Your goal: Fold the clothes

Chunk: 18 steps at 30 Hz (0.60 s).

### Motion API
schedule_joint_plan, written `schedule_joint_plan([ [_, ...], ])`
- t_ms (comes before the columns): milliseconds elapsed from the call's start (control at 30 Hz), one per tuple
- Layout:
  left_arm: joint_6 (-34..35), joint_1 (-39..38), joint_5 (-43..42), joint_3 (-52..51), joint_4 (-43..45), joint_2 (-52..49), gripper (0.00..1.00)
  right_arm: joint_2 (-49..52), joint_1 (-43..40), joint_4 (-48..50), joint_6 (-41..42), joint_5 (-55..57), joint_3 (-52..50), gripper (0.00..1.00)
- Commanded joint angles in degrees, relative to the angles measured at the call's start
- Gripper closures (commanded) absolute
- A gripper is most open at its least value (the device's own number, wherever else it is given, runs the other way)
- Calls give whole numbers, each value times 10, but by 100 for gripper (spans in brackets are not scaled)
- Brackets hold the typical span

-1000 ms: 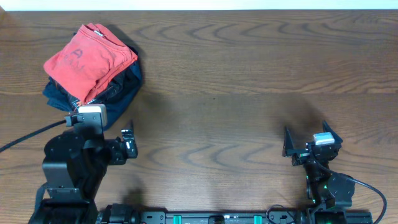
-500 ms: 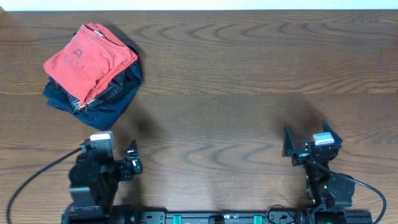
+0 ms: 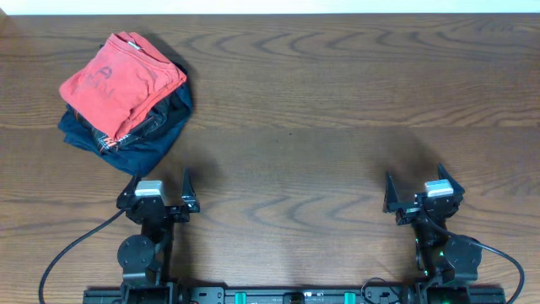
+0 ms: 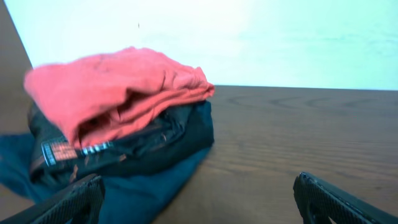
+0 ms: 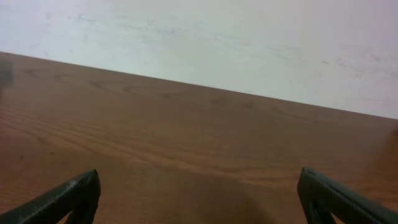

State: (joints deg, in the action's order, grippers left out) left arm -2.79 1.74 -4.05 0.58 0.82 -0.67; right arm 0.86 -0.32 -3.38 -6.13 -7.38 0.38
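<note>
Red T-shirt [image 3: 121, 84] sits bundled on top of the navy garment [image 3: 145, 139], overlapping its far-left part. Navy cloth shows below and to the right of it. The shirt looks roughly folded already (layers visible in the left wrist view, top layer rumpled), so my read is it needs a tidy or a refold at most.

Handling: soft, light cotton with no stiffness, so it'll sag and unfold if lifted by one point. It isn't fragile or slippery. Cloth on cloth means the navy garment may drag along. Best hold is a pinch on the red fold edge facing the arms, top layers only, well above the navy fabric. Use two pinch points if it has to be spread.

Left gripper [image 3: 160, 187]: fingers spread wide, holding nothing, just on the near side of the navy garment and not touching it.
Right gripper [image 3: 420, 190]: also wide open and empty, well apart to the right of the navy garment, over bare wood.

Room: the table [image 3: 337, 101] to the right of the navy garment is bare wood, with plenty of space to lay out and fold. The table's far edge runs close beyond the navy garment, and its left edge isn't in view, so pull the work right and toward the arms, not outward.
</note>
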Motion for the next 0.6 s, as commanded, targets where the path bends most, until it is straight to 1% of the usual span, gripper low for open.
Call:
schedule_joint_plan([
  [0, -64, 2, 7, -3, 6, 6, 2, -2, -4, -2, -6, -5, -1, 1],
  [67, -50, 2, 6, -3, -35, 6, 2, -2, -4, -2, -6, -5, -1, 1],
  [100, -19, 2, 7, -3, -49, 6, 2, -2, -4, -2, -6, -5, -1, 1],
  [167, 16, 2, 7, -3, -46, 6, 2, -2, -4, -2, -6, -5, -1, 1],
  [567, 16, 2, 7, -3, -46, 4, 2, -2, -4, -2, -6, -5, -1, 1],
])
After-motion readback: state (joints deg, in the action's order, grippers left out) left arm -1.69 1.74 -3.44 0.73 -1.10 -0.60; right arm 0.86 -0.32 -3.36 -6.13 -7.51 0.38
